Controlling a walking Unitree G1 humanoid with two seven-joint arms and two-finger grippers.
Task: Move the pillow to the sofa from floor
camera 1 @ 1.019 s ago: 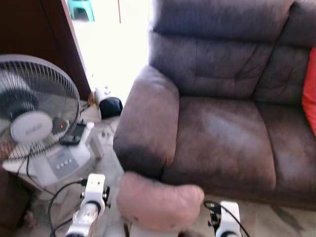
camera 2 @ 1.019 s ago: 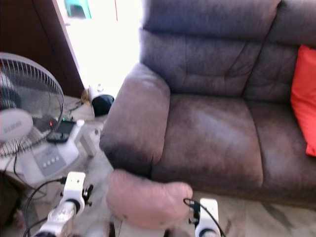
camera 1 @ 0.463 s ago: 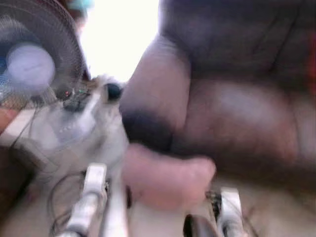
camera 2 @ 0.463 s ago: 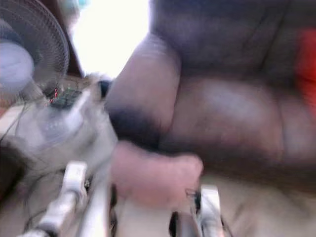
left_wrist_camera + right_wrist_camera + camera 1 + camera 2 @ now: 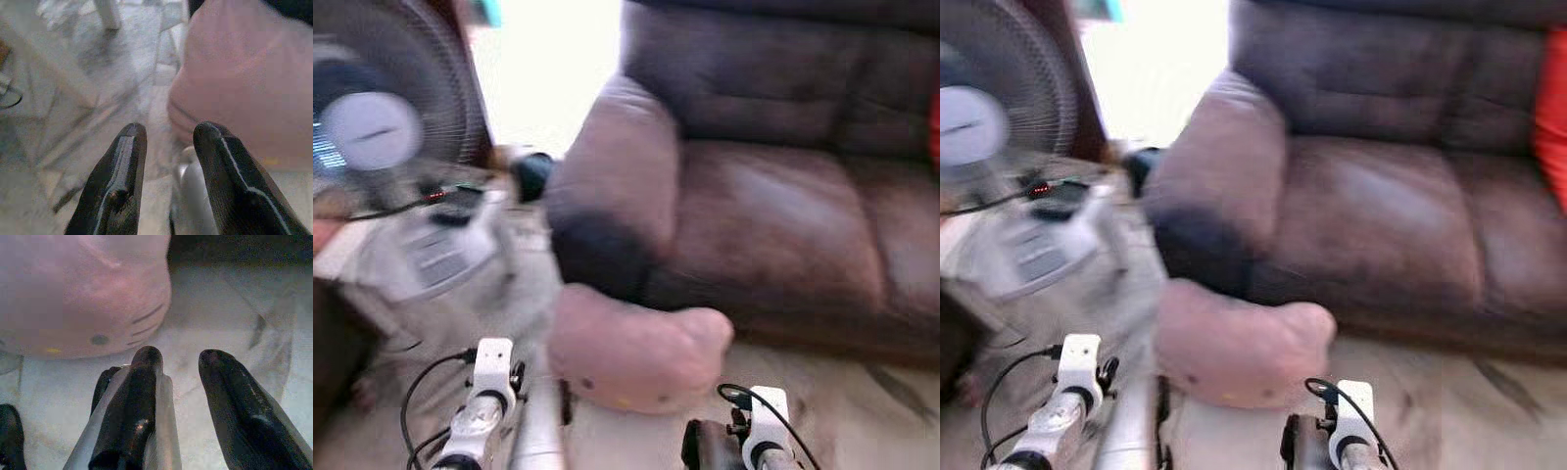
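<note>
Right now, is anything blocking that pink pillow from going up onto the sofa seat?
Nothing visible does. The pink pillow lies on the floor by the sofa's armrest, and the brown seat behind it is bare; an orange cushion sits far to the right.

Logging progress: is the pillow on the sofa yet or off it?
Off it. The pink pillow sits low in front of the sofa armrest, over the floor, not on the seat cushion.

the pillow (image 5: 636, 345) lay on the floor (image 5: 862, 411) before the sofa (image 5: 773, 225), at its armrest; the fan (image 5: 382, 127) stood at ten o'clock.
</note>
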